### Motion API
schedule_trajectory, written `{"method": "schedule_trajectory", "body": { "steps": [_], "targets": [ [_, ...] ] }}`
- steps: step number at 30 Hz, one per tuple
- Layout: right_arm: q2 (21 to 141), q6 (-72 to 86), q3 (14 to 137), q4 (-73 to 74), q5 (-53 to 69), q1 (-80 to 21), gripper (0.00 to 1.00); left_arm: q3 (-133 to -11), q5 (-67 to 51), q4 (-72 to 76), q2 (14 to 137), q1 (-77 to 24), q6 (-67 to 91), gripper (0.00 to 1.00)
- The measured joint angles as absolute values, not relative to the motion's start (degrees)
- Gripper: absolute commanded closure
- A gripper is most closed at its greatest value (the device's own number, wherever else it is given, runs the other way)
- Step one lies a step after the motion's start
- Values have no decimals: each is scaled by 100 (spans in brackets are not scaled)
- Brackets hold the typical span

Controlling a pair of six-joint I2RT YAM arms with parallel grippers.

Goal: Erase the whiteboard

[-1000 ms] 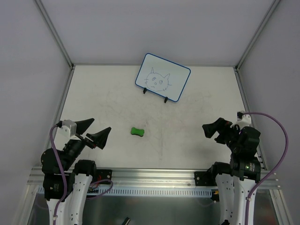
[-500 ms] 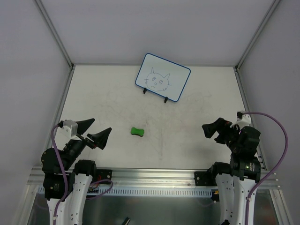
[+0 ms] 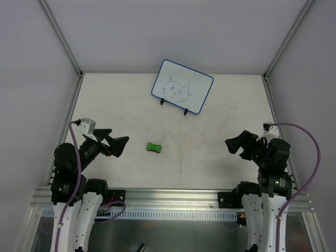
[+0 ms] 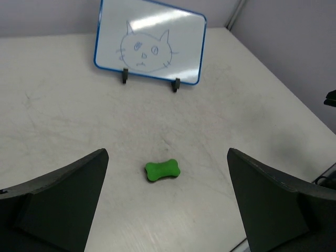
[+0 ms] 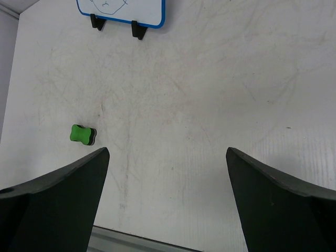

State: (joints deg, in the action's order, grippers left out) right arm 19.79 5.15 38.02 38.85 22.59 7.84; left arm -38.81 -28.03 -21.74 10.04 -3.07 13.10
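Note:
The whiteboard [image 3: 182,93] stands tilted on two black feet at the back middle of the table, a cat face drawn on it; the left wrist view shows all of the whiteboard [image 4: 149,47], the right wrist view only the whiteboard's [image 5: 126,8] lower edge. A green bone-shaped eraser [image 3: 154,147] lies flat near the table's middle. My left gripper [image 3: 119,143] is open and empty, pointing at the eraser [image 4: 162,170] from the left, a short way off. My right gripper [image 3: 233,144] is open and empty at the right side, with the eraser [image 5: 82,134] far to its left.
White walls with metal corner posts [image 3: 63,39] close in the table on three sides. A metal rail [image 3: 168,197] runs along the near edge between the arm bases. The tabletop [image 3: 210,126] shows faint scuff marks.
My left arm has moved slightly toward the eraser, its gripper turned so the fingers overlap from above. The right arm has barely shifted. Board and eraser have not moved.

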Motion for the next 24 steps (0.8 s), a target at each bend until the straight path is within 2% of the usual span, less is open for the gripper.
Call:
{"method": "schedule_trajectory", "body": {
  "steps": [5, 10, 19, 24],
  "targets": [
    [2410, 473, 3804, 3881, 2453, 784, 1, -3951, -2853, -2211, 2558, -307, 1577, 1],
    [2906, 440, 3879, 3870, 2528, 784, 1, -4097, -2814, -2309, 3575, -375, 1850, 1],
    [3450, 565, 3942, 3291, 2803, 784, 1, -4193, -1802, -2344, 4545, -1553, 2128, 1],
    [3612, 1035, 3769, 1977, 3214, 784, 1, -4195, -1170, -2351, 5026, -1890, 2351, 1]
  ]
}}
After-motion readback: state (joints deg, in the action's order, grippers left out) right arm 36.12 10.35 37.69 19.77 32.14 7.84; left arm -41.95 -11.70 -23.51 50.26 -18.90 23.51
